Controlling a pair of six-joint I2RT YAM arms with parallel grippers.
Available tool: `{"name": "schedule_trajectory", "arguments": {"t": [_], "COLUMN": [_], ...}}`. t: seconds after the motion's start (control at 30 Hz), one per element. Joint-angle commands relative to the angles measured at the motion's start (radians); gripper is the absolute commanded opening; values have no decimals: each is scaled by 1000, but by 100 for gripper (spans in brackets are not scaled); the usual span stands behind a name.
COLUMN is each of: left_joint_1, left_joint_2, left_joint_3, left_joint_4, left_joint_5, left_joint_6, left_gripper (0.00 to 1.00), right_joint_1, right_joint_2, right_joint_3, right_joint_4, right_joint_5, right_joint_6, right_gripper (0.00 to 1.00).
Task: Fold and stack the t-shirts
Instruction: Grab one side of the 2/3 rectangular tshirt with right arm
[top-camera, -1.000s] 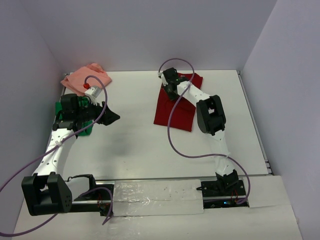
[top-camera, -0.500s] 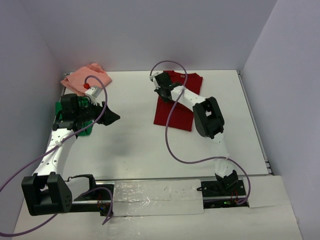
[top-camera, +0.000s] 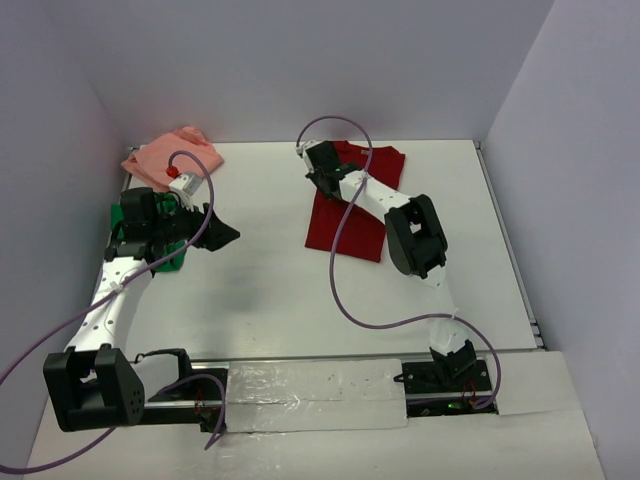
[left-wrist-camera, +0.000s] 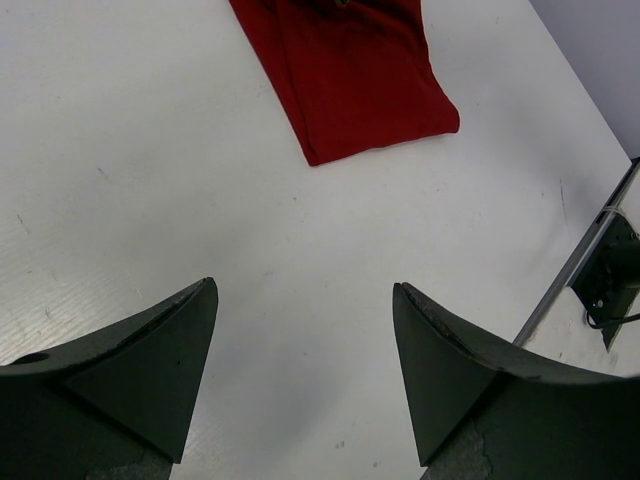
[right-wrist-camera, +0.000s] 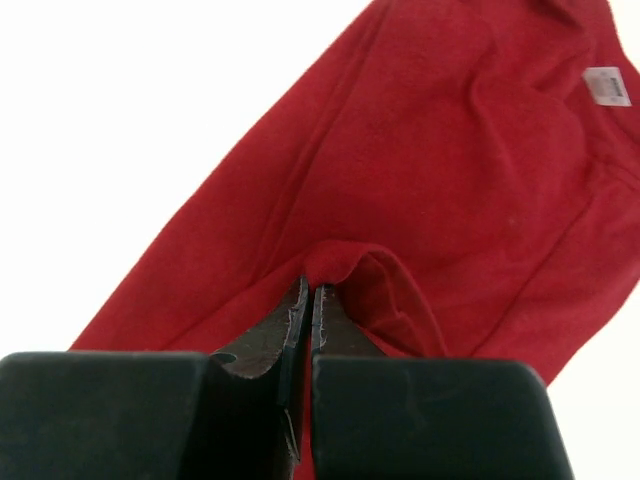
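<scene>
Jaws of the right gripper (right-wrist-camera: 306, 292) pinch a soft ridge of the fuzzy dark red t-shirt (right-wrist-camera: 450, 180); left gripper (left-wrist-camera: 305, 340) jaws spread wide.

dark red t-shirt (top-camera: 352, 222): folded, laid far-centre | bright green t-shirt (top-camera: 115, 218): left edge, half hidden | salmon pink t-shirt (top-camera: 168, 154): bunched, far-left corner
</scene>
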Motion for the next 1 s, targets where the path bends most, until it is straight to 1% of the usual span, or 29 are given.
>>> {"name": "schedule_trajectory", "arguments": {"t": [0.0,0.03,0.07,0.1,0.13,0.17,0.23,0.3,0.4,0.5,0.53,0.6,0.63,0.67,0.7,0.8,0.87,0.9,0.97], "left_joint_1": [10,11,11,11,13,13,14,14,16,16,16,16,16,16,16,16,16,16,16], "left_joint_2": [-15,-16,-16,-18,-18,-18,-19,-22,-21,-24,-24,-21,-21,-19,-18,-22,-24,-24,-21], "left_joint_3": [-4,-4,-4,-4,-4,-3,-1,-3,-3,-3,-3,-4,-6,-4,-4,-6,-9,-9,-4], "left_joint_4": [18,17,17,17,17,14,11,14,12,14,15,18,21,21,21,29,32,32,26], "left_joint_5": [39,39,39,42,43,45,46,49,51,51,51,45,39,37,36,30,23,22,20], "left_joint_6": [18,18,18,18,18,18,18,18,18,18,18,18,18,18,18,18,18,16,18], "left_gripper": [80,80,80,80,80,80,80,80,80,80,80,80,80,80,80,80,80,80,80], "right_joint_1": [-8,-16,-18,-21,-22,-28,-28,-39,-53,-51,-41,-25,-18,4,17,80,105,134,162], "right_joint_2": [-21,-20,-14,-12,-3,0,6,9,-1,-105,-169,-228,-294,-331,-369,-504,-590,-613,-648], "right_joint_3": [21,21,22,24,27,24,16,12,10,-74,-118,-155,-201,-231,-313,-460,-522,-572,-613], "right_joint_4": [67,69,69,70,70,73,99,112,95,67,48,11,-26,-34,-29,12,33,34,37], "right_joint_5": [65,79,94,106,134,155,230,264,267,171,124,102,49,37,28,57,68,65,94], "right_joint_6": [-14,-17,-19,-20,-23,-25,-31,-31,-6,26,37,44,43,40,29,-3,-17,-26,-32], "right_gripper": [0,0,5,16,43,56,75,82,82,82,82,82,82,82,82,83,83,83,83]}}
